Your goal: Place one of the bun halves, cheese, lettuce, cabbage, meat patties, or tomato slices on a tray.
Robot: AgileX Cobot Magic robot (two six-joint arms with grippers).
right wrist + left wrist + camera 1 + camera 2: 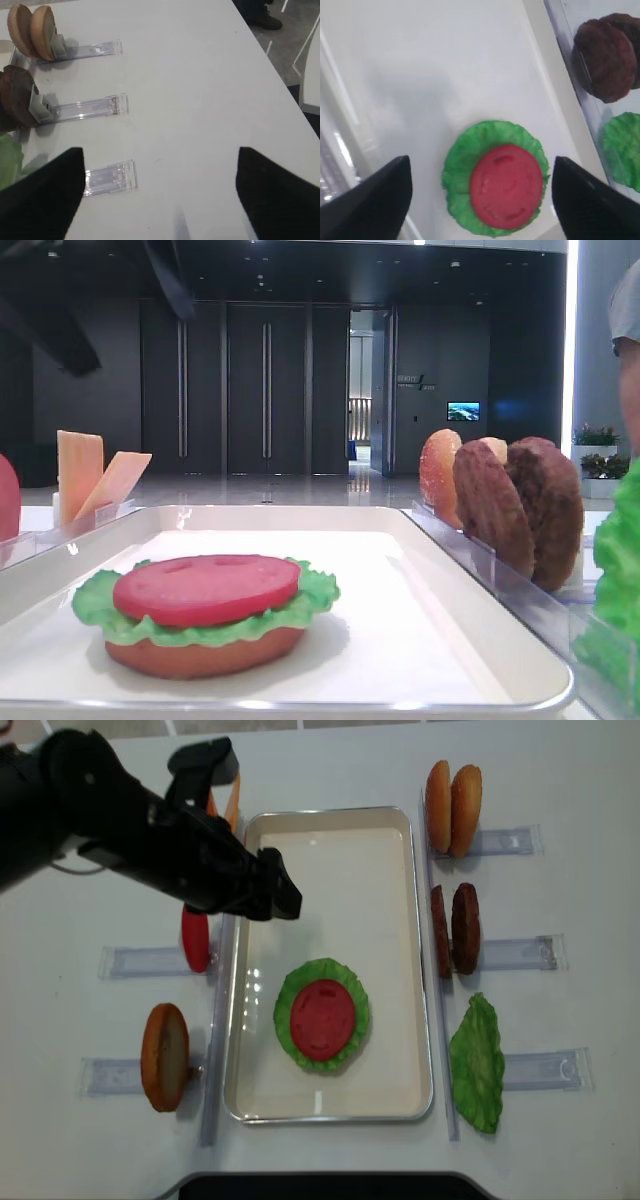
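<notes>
So the white counter [330, 760] has the off-white tray [330, 1105] in the middle. On the tray's near half there's a stack: bun half [205, 655] on the bottom, lettuce [288, 995] on that, tomato slice [323, 1018] on top. Left end effector [480, 200] hangs above the tray's far left part, released, fingers wide and nothing in them. Right end effector [160, 195] is spread open too, over bare counter by the clear holders [110, 177]. Meat patties [455, 928] stand in a holder on the right.

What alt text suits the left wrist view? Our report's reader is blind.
A smooth round red tomato slice lies on a ruffled bright green lettuce leaf on the white floor of the off-white rectangular tray, framed by the left gripper's open black jaws. Rough dark brown meat patties stand upper right.
</notes>
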